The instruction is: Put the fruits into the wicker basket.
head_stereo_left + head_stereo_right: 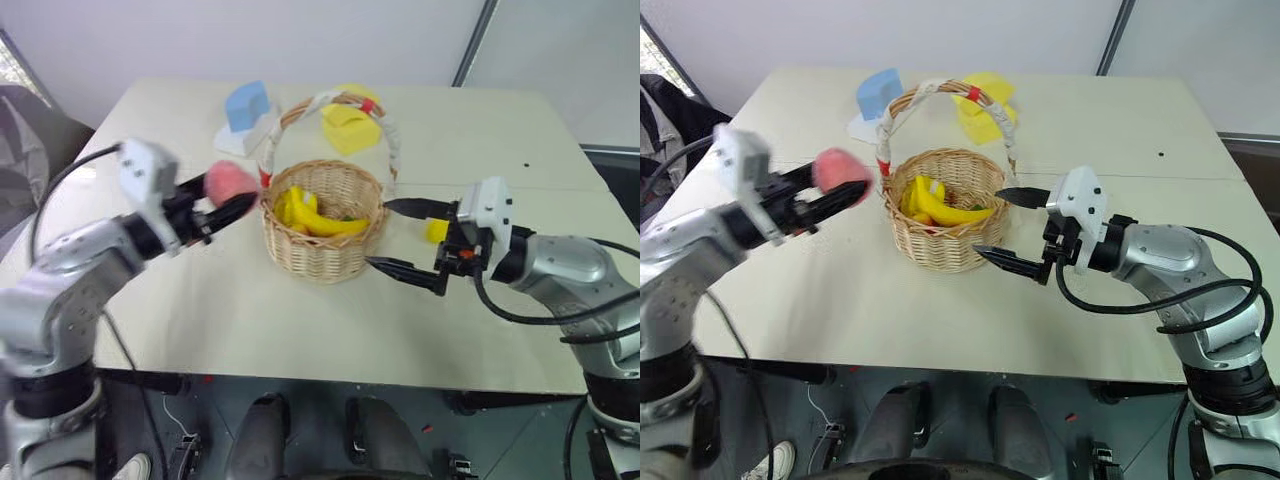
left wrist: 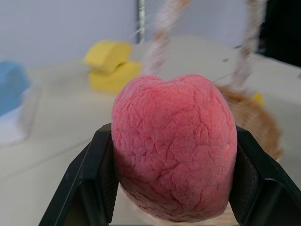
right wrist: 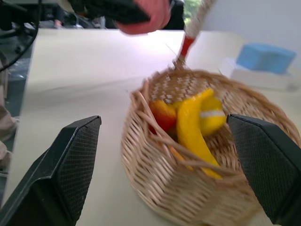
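The left hand is gripping the peach, its two fingers pinching the fruit on either side, and is holding it in the air just beside the basket, near the rim and the foot of the handle. The right hand is standing wide open and empty at the basket's other side, one finger near the wall. A small yellow piece behind that hand may be the lemon; I cannot tell. Bananas are lying inside the basket with something red. Judging by this, the peach is nearly in; dropping it and settling the lemon are left. Blocks are sitting farther back on the surface.
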`<action>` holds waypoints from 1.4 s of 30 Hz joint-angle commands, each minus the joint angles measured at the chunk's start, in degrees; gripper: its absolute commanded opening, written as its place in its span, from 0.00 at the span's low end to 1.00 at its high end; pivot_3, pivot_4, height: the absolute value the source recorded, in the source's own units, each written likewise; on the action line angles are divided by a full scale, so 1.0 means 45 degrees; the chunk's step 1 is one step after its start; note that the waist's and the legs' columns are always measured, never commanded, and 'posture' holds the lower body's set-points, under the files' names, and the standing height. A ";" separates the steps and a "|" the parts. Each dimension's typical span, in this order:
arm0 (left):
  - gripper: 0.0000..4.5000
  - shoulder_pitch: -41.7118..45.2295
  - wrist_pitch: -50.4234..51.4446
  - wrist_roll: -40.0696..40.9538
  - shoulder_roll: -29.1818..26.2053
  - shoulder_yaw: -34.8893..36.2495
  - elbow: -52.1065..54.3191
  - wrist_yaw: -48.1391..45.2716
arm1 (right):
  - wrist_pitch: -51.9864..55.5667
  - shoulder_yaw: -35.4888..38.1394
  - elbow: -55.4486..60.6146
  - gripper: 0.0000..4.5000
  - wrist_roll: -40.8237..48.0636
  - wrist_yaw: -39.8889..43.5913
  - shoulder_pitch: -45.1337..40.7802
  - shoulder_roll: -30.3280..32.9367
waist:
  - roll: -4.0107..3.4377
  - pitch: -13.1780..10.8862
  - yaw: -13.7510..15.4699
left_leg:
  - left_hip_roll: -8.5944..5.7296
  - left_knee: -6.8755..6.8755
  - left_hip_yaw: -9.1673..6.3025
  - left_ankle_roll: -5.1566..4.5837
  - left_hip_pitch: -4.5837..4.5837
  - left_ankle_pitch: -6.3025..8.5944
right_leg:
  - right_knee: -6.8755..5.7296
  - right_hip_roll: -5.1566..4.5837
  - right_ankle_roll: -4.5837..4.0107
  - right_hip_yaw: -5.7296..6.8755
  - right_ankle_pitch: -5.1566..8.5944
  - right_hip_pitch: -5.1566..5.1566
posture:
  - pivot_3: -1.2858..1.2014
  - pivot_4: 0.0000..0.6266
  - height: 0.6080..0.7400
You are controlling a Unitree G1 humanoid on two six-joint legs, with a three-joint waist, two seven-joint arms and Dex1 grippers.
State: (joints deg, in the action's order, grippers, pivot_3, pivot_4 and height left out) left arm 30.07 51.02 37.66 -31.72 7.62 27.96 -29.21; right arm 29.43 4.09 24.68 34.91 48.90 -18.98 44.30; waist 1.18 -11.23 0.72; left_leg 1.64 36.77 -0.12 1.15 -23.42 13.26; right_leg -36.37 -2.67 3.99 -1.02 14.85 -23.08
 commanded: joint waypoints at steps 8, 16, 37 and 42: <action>0.99 0.0920 -0.1236 -0.1901 0.0702 -0.2108 -0.1769 0.0026 | -0.1967 -0.0144 -0.2535 1.00 -0.4290 -0.0905 -0.0297 0.1368 | 0.0002 -0.0005 -0.0340 | 0.0024 0.0001 0.0060 -0.0041 -0.0021 0.0023 | 0.0001 0.0063 0.0134 -0.0064 -0.0053 -0.0068 | 0.52 0.24 1.00; 0.99 -0.0505 -0.2098 -0.1264 -0.0924 -0.1331 -0.1414 -0.2497 | -0.8415 -0.2949 -0.7595 1.00 -0.9220 0.0047 -0.2370 0.2682 | -0.0014 -0.0012 -0.0419 | 0.0030 -0.0010 0.0084 -0.0041 -0.0014 0.0022 | -0.0010 0.0067 0.0097 -0.0079 -0.0034 -0.0086 | 0.52 0.24 1.00; 1.00 -0.2414 -0.1593 0.1073 -0.1195 -0.0571 0.0917 -0.3023 | -1.5520 -0.6137 -1.6540 0.41 -1.5110 -0.3665 -0.7579 0.1062 | -0.0013 -0.0013 -0.0419 | 0.0023 0.0048 0.0103 -0.0032 -0.0001 0.0017 | -0.0056 0.0042 0.0089 -0.0099 -0.0040 -0.0066 | 0.52 0.24 1.00; 1.00 -0.2894 -0.2128 0.0929 -0.1282 0.0224 0.0241 -0.3002 | -1.5087 -0.4858 -1.4722 0.39 -1.3465 -0.3067 -0.6568 0.1734 | -0.0015 -0.0014 -0.0402 | 0.0024 0.0046 0.0100 -0.0032 -0.0001 0.0017 | -0.0072 0.0042 0.0090 -0.0100 -0.0039 -0.0076 | 0.52 0.24 1.00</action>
State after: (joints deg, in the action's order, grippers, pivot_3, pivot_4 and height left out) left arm 17.76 43.66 41.86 -36.84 5.08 29.23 -42.84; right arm -39.65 -22.12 -45.96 -30.85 33.57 -49.43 49.95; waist 1.12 -11.30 -1.09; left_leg 1.75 36.98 0.33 1.01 -23.42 13.33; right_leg -36.70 -2.48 4.40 -1.47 14.68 -23.43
